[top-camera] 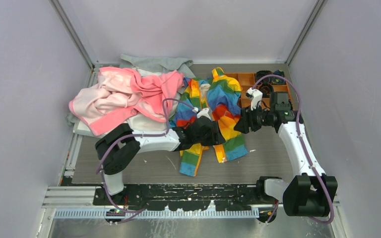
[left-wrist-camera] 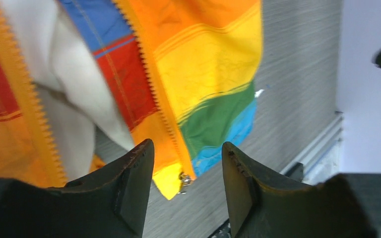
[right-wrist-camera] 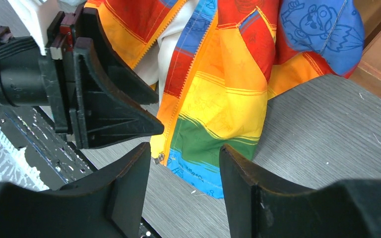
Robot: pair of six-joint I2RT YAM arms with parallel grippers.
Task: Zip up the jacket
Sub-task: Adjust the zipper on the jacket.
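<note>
The rainbow-striped jacket (top-camera: 223, 106) lies unzipped in the middle of the table, its cream lining (left-wrist-camera: 74, 99) showing between the two orange zipper rows. The metal zipper slider (left-wrist-camera: 183, 181) sits at the bottom corner of one front panel; it also shows in the right wrist view (right-wrist-camera: 159, 158). My left gripper (left-wrist-camera: 187, 153) is open and empty, hovering just above that hem corner. My right gripper (right-wrist-camera: 184, 153) is open and empty over the blue hem (right-wrist-camera: 203, 173) of the same panel. The left gripper's fingers (right-wrist-camera: 109, 104) are close to its left.
A pink garment (top-camera: 124, 96) lies heaped at the back left, on a grey garment (top-camera: 154, 63). A brown compartment tray (top-camera: 248, 82) with dark parts stands at the back right. The metal rail (top-camera: 178, 194) runs along the near edge.
</note>
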